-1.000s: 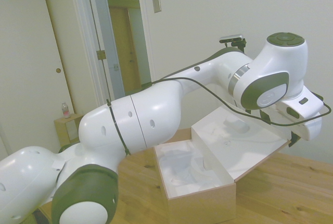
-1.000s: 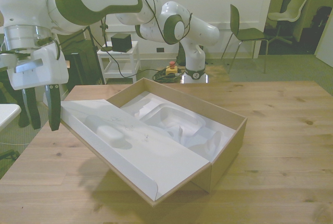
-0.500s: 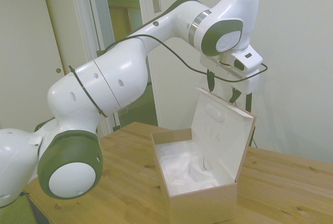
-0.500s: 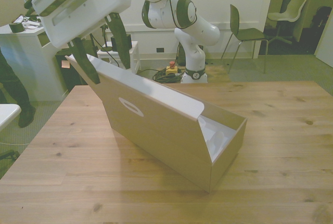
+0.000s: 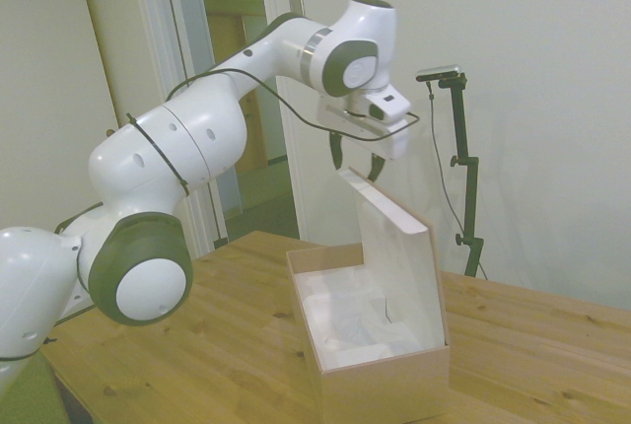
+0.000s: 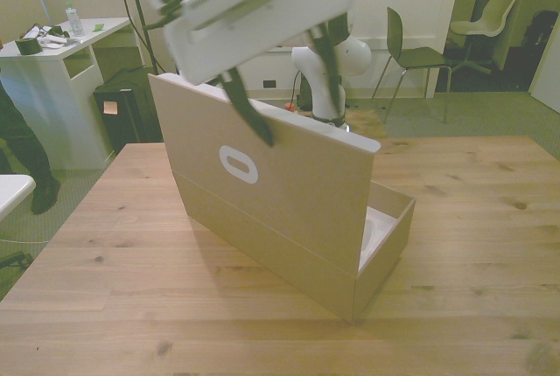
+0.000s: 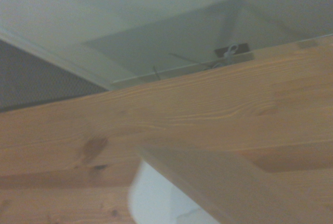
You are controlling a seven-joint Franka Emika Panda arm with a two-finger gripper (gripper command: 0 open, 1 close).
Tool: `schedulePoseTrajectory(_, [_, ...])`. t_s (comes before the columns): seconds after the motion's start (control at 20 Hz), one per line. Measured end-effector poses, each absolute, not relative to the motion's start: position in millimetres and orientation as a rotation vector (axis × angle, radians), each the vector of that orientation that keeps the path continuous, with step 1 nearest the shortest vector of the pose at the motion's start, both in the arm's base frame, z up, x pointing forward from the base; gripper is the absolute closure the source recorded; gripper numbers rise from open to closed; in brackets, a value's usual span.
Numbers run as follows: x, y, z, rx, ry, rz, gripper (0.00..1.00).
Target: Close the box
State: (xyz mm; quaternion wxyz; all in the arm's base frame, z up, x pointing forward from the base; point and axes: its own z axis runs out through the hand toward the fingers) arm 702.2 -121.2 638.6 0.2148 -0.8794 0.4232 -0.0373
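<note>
Standing lid: the box (image 6: 350, 262) lid (image 6: 271, 188) is nearly upright on the table (image 6: 472, 306).
Gripper (image 6: 284, 96): fingers apart, astride the lid's top edge.

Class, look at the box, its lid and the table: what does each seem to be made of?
Box: likely cardboard, matte tan outside, thin stiff walls.
Lid: same matte board, white inside, with a white oval mark.
Table: wood, pale planks with visible grain and knots.

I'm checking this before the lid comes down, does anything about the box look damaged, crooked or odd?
Nothing stands out. The pale pinkish-tan cardboard box sits flat on the wooden table, its hinged flap lid standing about upright with straight edges. The pincer is open at the lid's top edge.
</note>
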Motion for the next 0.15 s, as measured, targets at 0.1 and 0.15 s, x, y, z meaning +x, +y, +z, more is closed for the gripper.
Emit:
schedulePoseTrajectory(0.1, [704.3, -71.0, 641.3, -2.499, 1.144, -0.074, 0.0])
schedulePoseTrajectory(0.15, [705.4, -46.6, 642.9, -2.526, 1.129, -0.076, 0.0])
